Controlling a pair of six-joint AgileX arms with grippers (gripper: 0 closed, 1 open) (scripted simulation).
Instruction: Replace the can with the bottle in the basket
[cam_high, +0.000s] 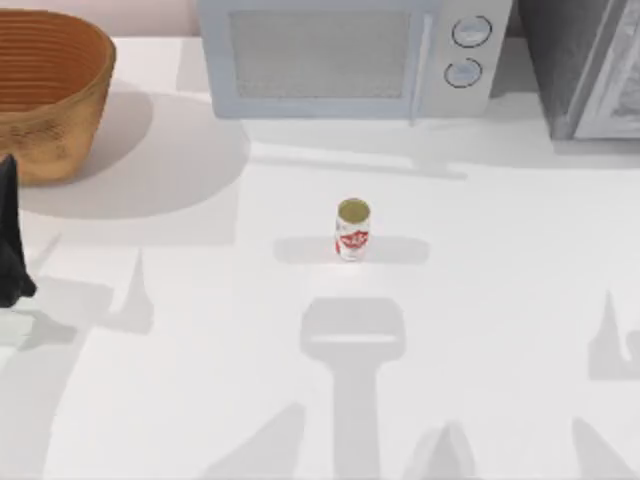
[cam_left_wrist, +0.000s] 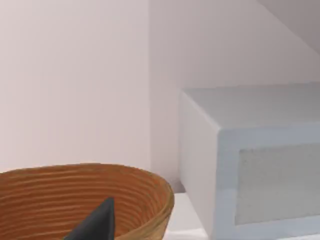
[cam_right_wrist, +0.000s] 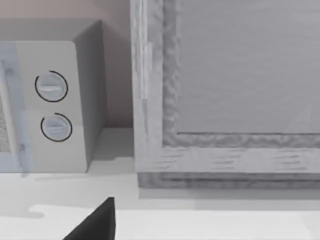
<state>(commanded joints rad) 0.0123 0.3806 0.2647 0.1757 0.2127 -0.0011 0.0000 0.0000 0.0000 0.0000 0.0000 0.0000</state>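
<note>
The can (cam_high: 352, 230) stands upright alone near the middle of the surface (cam_high: 200, 400), with open room on every side, so a hand could reach it from the front, left or right. Along the far edge, the microwave (cam_high: 350, 55) blocks the way behind the can. At the far right corner a grey cabinet (cam_high: 590, 65) stands just beside the microwave, leaving only a narrow gap between them. The basket (cam_high: 50, 100) takes the far left corner; its mouth is open from above. The left hand (cam_high: 12, 240) sits at the left edge, near the basket.
</note>
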